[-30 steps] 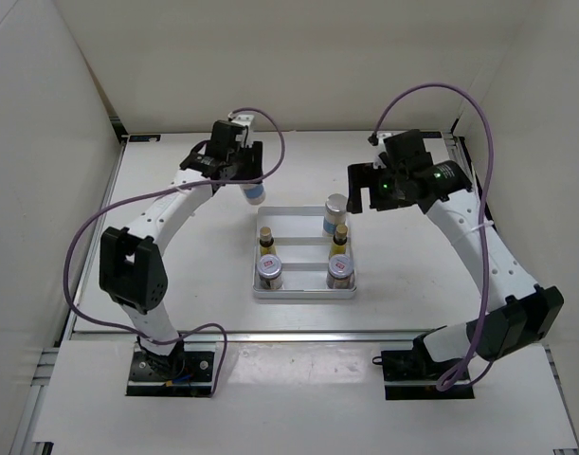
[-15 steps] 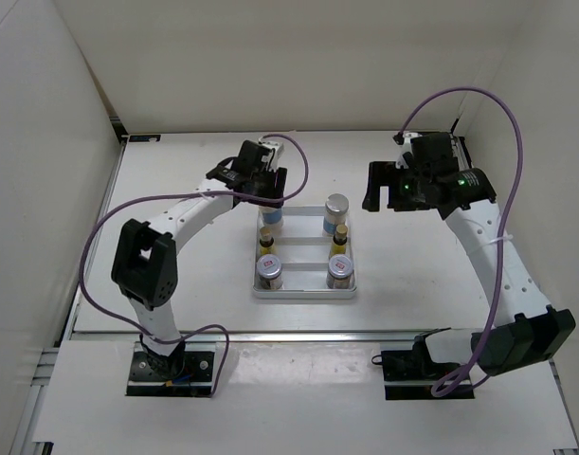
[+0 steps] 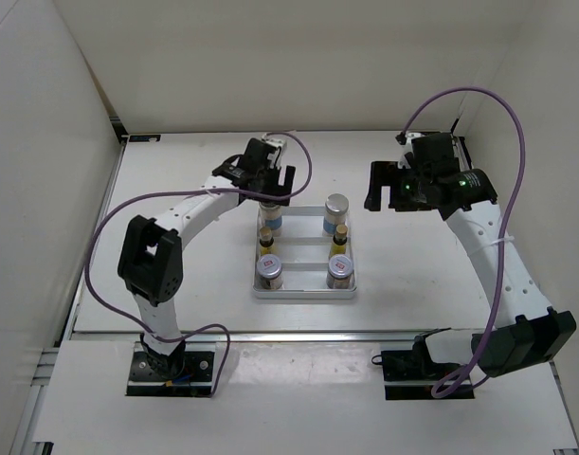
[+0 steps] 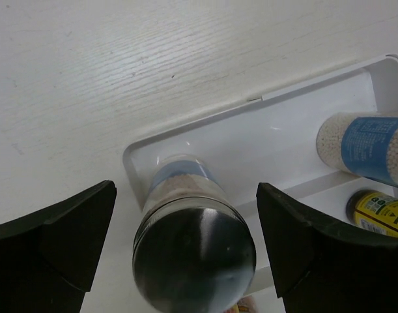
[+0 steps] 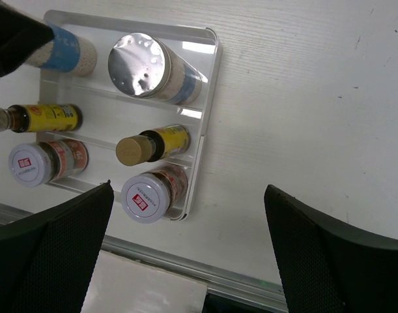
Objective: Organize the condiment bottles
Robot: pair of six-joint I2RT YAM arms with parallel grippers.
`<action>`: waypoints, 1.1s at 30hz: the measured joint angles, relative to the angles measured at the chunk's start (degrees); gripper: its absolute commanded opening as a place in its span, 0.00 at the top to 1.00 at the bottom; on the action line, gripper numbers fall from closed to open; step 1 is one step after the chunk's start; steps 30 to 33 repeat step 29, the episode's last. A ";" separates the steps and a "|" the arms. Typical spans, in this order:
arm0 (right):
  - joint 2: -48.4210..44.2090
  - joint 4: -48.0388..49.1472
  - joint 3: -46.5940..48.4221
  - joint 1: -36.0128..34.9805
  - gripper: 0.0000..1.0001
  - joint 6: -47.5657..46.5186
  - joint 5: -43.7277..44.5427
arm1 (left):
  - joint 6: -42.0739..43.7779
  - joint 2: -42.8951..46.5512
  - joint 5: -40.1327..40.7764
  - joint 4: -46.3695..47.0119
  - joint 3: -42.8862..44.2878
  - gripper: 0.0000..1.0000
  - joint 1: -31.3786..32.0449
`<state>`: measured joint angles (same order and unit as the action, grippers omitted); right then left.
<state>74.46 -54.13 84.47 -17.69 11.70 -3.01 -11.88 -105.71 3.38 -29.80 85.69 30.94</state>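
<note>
The white bottle with the blue label and silver cap stands upright in a corner of the tray, directly between the fingers of my left gripper. That gripper is spread wide and grips nothing; bare tray and table show between the bottle and each finger. The second white bottle stands in the same row, out past one finger. In the next rows stand the left yellow bottle and right yellow bottle, then the left jar and right jar, two to a compartment. My right gripper hangs over the table beside the tray, its jaws wide apart and empty, well apart from my left gripper.
</note>
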 measured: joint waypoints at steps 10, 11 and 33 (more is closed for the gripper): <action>-0.24 -2.97 -0.17 0.50 0.00 5.60 11.37 | 5.73 17.22 9.38 -6.36 11.15 0.00 0.00; -0.59 -2.95 -0.52 0.55 0.00 6.05 11.91 | 6.38 21.57 11.10 -5.77 10.08 0.00 0.00; -7.15 -2.80 -4.55 0.55 0.00 6.29 13.57 | 18.64 74.31 28.48 12.55 -52.85 0.00 -4.72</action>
